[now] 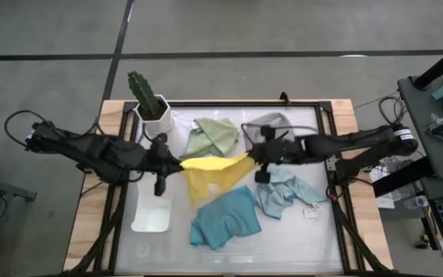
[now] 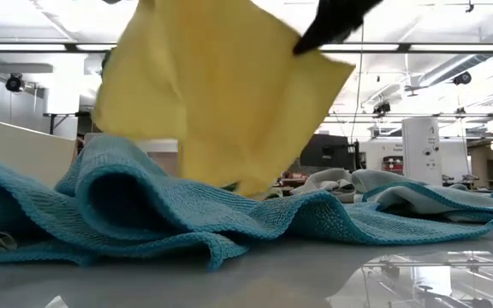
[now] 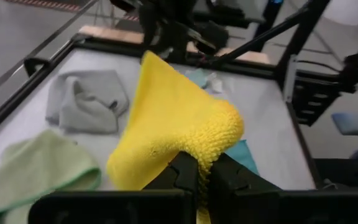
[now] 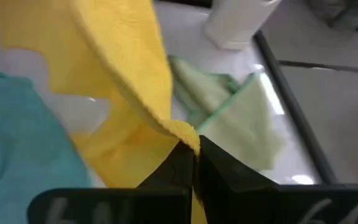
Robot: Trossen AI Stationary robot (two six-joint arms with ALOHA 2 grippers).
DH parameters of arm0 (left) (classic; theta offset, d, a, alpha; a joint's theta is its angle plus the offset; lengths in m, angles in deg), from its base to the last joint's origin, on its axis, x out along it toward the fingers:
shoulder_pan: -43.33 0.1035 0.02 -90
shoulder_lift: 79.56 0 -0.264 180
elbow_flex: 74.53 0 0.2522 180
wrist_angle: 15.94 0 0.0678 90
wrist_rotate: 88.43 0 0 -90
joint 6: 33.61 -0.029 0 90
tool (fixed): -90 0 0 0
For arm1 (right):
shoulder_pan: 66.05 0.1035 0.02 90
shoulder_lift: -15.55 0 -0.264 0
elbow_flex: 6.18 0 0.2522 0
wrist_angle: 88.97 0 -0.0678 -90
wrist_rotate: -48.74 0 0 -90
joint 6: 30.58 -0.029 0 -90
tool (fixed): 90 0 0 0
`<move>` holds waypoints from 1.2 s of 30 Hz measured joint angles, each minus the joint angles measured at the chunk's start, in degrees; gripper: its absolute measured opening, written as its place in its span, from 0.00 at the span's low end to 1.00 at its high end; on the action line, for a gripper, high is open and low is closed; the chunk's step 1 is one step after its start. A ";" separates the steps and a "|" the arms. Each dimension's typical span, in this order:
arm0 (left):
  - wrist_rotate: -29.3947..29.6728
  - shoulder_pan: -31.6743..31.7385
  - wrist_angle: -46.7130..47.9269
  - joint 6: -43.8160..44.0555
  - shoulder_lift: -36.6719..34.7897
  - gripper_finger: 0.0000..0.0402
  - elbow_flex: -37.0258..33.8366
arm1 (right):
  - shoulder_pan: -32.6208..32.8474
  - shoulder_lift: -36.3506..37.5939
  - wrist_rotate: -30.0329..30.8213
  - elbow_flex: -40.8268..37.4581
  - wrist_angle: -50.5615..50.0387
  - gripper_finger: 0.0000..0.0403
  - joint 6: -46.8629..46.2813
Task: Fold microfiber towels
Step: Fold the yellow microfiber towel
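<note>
Yellow towel (image 1: 210, 171) is hanging stretched above table centre, over teal towel (image 1: 225, 218). Left gripper (image 1: 181, 163) is pinching one corner w/ fingers clamped tight; right gripper (image 1: 250, 158) is clamping the opposite corner. No readable writing on any cloth.

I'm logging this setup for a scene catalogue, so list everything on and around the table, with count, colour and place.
yellow towel: one, yellow, lifted off the table, stretched between both grippers
teal towel: one, teal, near edge, crumpled
pale blue towel: one, pale blue, right of the teal one
sage green towel: one, green, far side
grey towel: one, grey, far side
tray: one, white, near left
potted cactus: one, green in white pot, far left corner
left gripper: shut on one yellow corner
right gripper: shut on the opposite corner
</note>
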 joint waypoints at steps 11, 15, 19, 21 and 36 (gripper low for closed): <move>-7.47 13.42 7.78 -18.96 -6.07 0.00 0.00 | -8.72 -0.37 0.04 13.38 -9.24 0.02 14.79; -7.45 18.09 8.11 -27.19 -5.71 0.00 1.00 | -12.28 -0.31 0.03 15.90 -9.93 0.02 16.32; -7.19 19.69 10.55 -26.90 -5.45 0.00 1.75 | -12.84 -0.17 -0.06 17.42 -12.83 0.02 17.02; -7.39 19.63 13.79 -24.50 -5.55 0.00 1.54 | -12.47 0.03 -0.90 17.50 -15.31 0.02 15.70; -26.18 11.91 16.28 -4.50 6.09 0.00 -6.22 | 0.19 0.03 -20.12 5.10 -21.12 0.02 -0.52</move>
